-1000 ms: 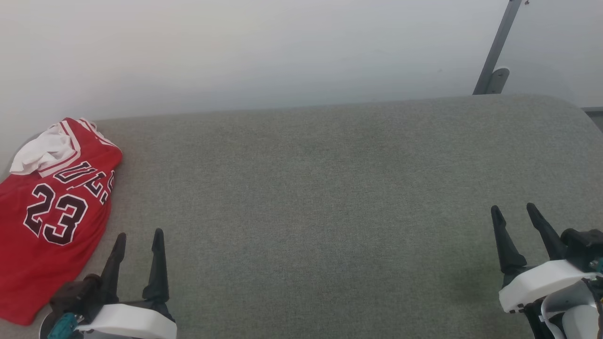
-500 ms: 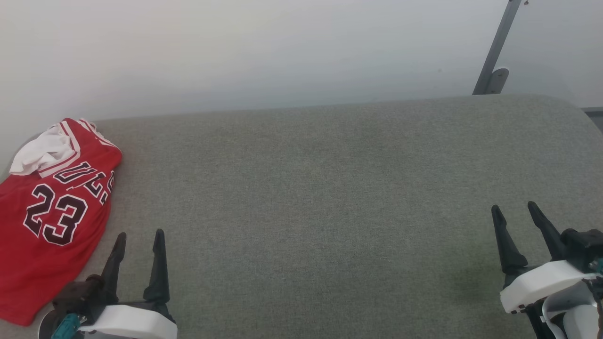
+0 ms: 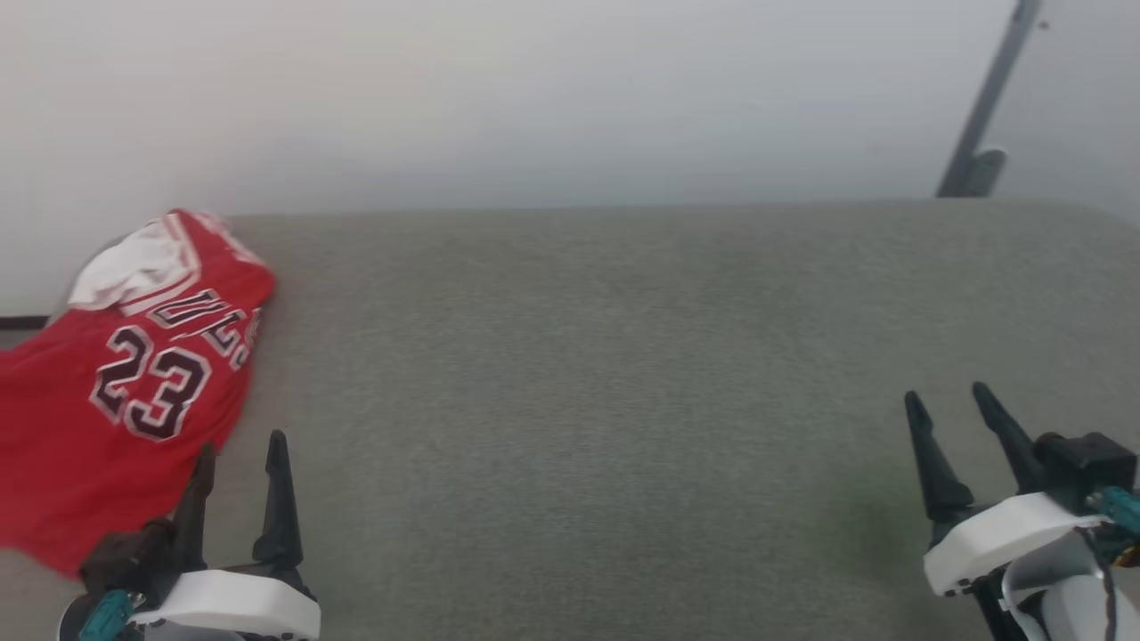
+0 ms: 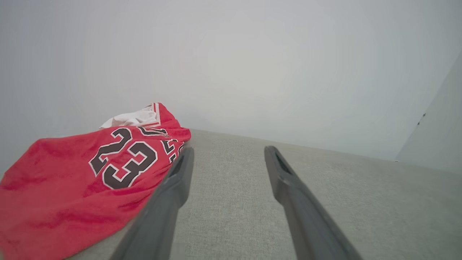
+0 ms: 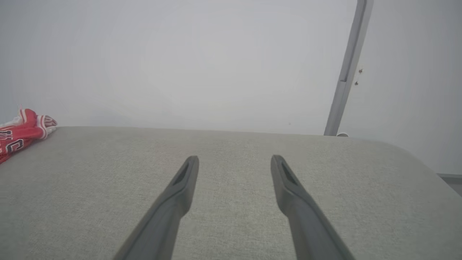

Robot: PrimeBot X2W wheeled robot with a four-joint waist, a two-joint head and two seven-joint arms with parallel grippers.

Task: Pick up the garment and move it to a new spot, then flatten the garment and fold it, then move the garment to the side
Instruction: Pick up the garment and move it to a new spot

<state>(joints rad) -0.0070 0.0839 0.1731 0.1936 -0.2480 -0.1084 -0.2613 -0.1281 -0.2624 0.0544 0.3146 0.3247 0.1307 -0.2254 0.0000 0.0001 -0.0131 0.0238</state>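
Observation:
The garment, a red jersey with a white sleeve and black "23" lettering, lies loosely folded at the far left of the grey padded surface; it also shows in the left wrist view and at the left edge of the right wrist view. My left gripper hovers open just right of the garment's near edge, nothing between its fingers. Open and empty as well, my right gripper sits far off at the lower right.
A pale wall rises behind the surface's far edge. A grey metal post with a foot bracket stands at the back right. The surface rounds off at its right corner.
The head camera has turned left, so the whole picture has shifted right and blurred. The garment lies as before, and both grippers stay open.

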